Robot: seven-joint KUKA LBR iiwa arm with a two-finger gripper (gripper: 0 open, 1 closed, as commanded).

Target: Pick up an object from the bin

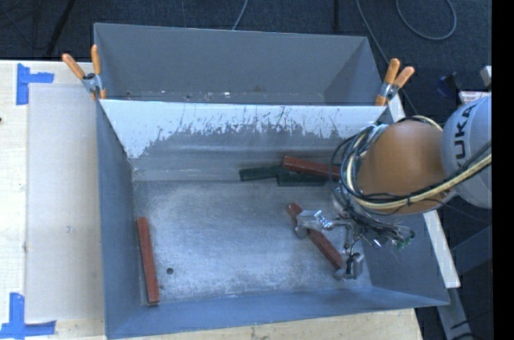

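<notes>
My gripper (329,247) is low over the bin's right side, open, one metal fingertip (307,227) to the left and the other (351,267) nearer the front right corner. A reddish-brown stick (323,245) lies slanted on the floor right under it, running between the two fingertips. I cannot tell whether they touch it. Just behind, against the back slope, lie a dark green stick (269,174) and another reddish-brown stick (309,166), its right end hidden by the arm's orange cover.
A third reddish-brown stick (147,260) lies along the left wall near the front. The orange cover and its cables hang over the right wall. The bin's sloped walls stand close to the gripper on the right and front.
</notes>
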